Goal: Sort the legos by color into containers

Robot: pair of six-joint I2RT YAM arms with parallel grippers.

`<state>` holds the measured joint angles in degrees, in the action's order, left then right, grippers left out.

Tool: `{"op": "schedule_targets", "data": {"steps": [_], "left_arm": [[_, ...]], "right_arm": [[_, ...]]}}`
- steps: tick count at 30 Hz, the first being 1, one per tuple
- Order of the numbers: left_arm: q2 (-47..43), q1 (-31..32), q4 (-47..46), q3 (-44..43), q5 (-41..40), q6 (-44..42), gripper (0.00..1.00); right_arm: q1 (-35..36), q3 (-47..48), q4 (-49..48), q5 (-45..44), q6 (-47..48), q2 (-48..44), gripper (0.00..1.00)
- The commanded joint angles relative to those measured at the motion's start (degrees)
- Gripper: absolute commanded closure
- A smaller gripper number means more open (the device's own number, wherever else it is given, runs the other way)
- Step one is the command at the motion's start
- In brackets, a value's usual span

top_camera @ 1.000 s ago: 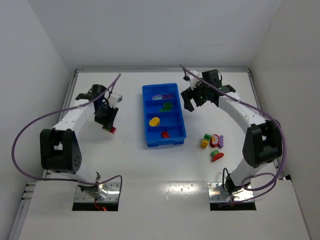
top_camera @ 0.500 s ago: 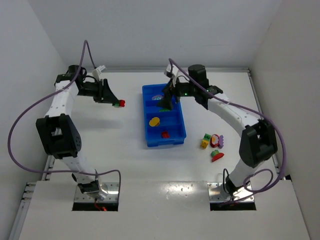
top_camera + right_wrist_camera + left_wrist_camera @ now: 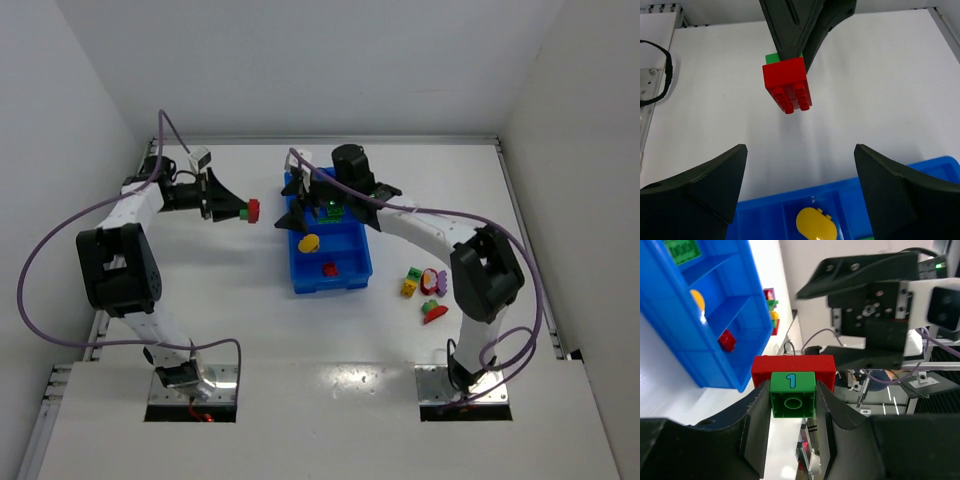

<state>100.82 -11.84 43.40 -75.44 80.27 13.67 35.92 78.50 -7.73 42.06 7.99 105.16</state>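
While our left gripper (image 3: pixel 241 208) clamps a red-and-green lego (image 3: pixel 792 378) in the air just left of the blue tray (image 3: pixel 330 287), our right gripper (image 3: pixel 800 150) hangs over the tray, jaws spread wide. Other legos (image 3: pixel 427 285) lie on the table (image 3: pixel 250 300) to the tray's right.

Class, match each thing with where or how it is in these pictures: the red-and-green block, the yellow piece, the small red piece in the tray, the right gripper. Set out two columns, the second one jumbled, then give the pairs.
Column one
1. red-and-green block
2. yellow piece
3. small red piece
4. right gripper

Column two
A. open, over the left side of the blue tray
B. in the tray's nearest compartment
C. clamped in the left gripper, in the air left of the tray
D. in the tray's second compartment from the near end

Pairs: 1-C; 2-D; 3-B; 4-A
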Motion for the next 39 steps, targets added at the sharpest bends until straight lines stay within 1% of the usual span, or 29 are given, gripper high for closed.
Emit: {"op": "schedule_targets", "data": {"steps": [1,8,19,28,32,36,38,39], "left_arm": [[-3.3,-0.7,-7.4,-1.6,12.4,6.2,0.94],[-2.7,-0.7,-8.0,-1.6,12.4,6.2,0.97],[-3.9,-0.2,-8.0,-0.5,12.4,6.2,0.97],[-5.5,0.8,-8.5,1.2,11.8,6.2,0.97],[-6.5,2.2,-9.0,2.3,10.7,6.2,0.97],[-6.5,2.2,-9.6,2.9,10.7,6.2,0.97],[-6.5,2.2,-9.6,2.9,10.2,6.7,0.97],[-6.5,2.2,-9.6,2.9,10.2,6.7,0.97]], "right_arm": [[1.3,3.9,-5.5,0.7,1.5,1.4,0.12],[4.1,5.6,-5.5,0.7,1.5,3.0,0.19],[5.1,9.3,-6.7,0.0,-0.7,7.0,0.20],[5.1,10.4,-7.2,0.0,-1.7,8.2,0.33],[5.1,11.0,-7.7,-0.5,-1.7,8.7,0.34],[5.1,12.2,-7.7,-0.5,-1.7,8.7,0.41],[5.1,12.2,-7.7,-0.5,-1.7,8.7,0.46],[5.1,12.7,-7.7,-0.5,-1.7,8.7,0.51]]}}
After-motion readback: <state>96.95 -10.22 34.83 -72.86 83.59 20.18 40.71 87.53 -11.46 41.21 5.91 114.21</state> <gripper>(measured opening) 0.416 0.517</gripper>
